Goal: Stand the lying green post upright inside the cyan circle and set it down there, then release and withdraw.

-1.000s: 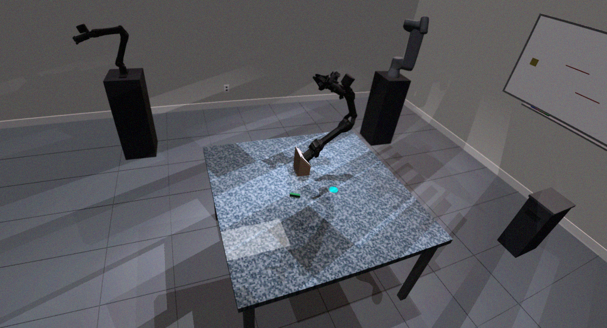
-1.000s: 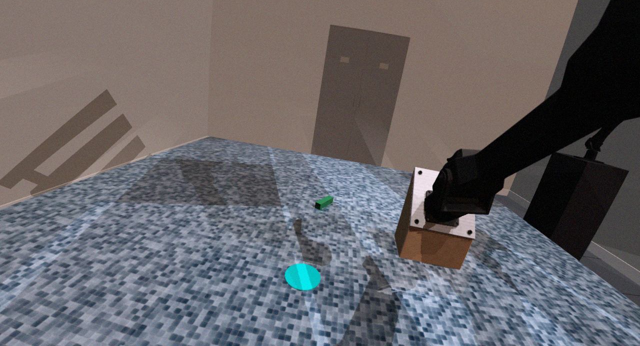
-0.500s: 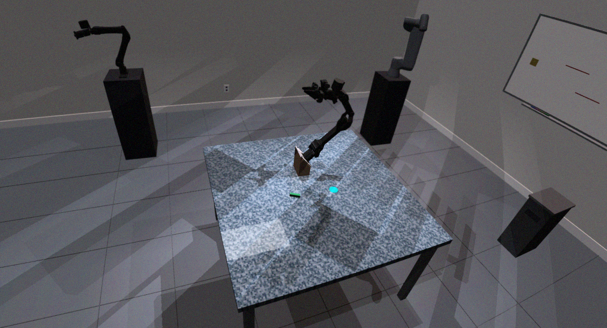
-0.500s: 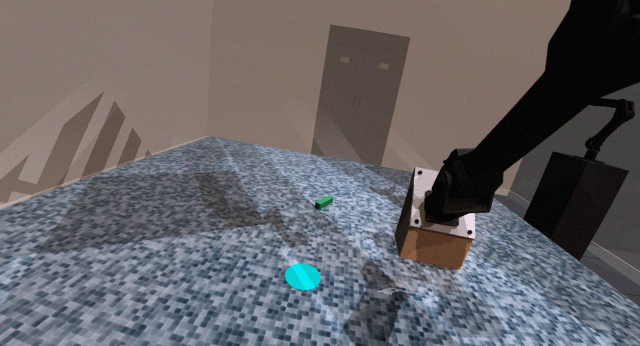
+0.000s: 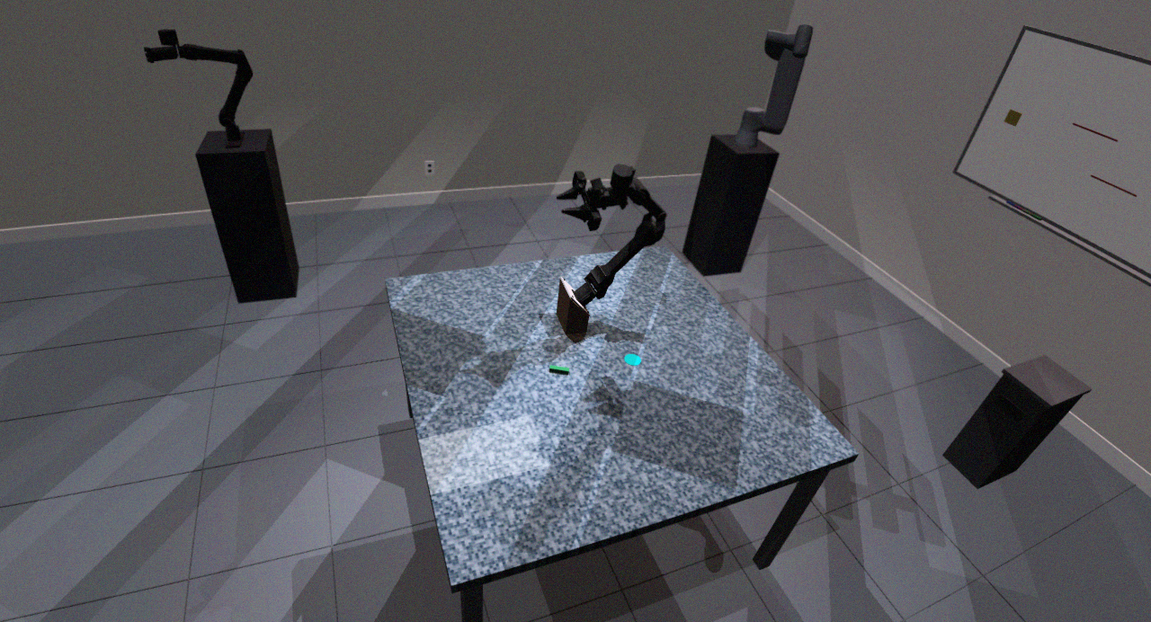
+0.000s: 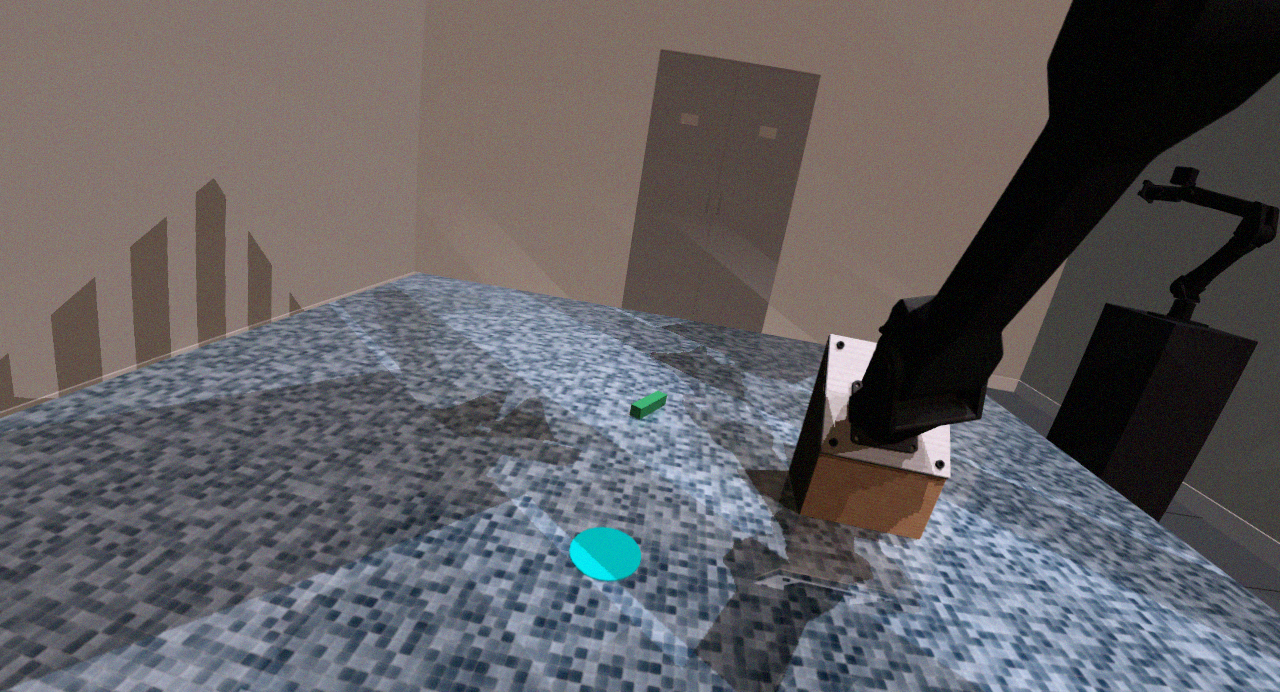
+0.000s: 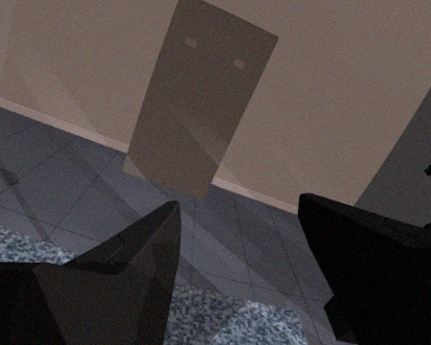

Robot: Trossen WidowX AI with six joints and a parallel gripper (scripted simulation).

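On the blue-grey mottled desk [image 5: 644, 498] [image 6: 295, 589], a small green rectangular post [image 5: 559, 369] [image 6: 648, 405] lies on its side, well apart from the flat cyan circle [image 5: 632, 359] [image 6: 605, 554].

High above the surface, the black two-fingered pincer [image 5: 566, 203] [image 7: 240, 209] is released, its pointed fingers spread with a gap between them and nothing held; seen from the top, it reaches toward the left. Its black jointed arm [image 5: 631, 252] [image 6: 1029, 213] slants up from a brown wooden block [image 5: 572, 316] [image 6: 872, 491] with a pale metal plate [image 6: 845, 366] fixed on its tilted face. The top view puts the post left of the circle and the block on the far side of both; the exterior view shows the circle near, the post farther back and the block at right. Bands of light and shadow cross the desk, and the circle is bare.
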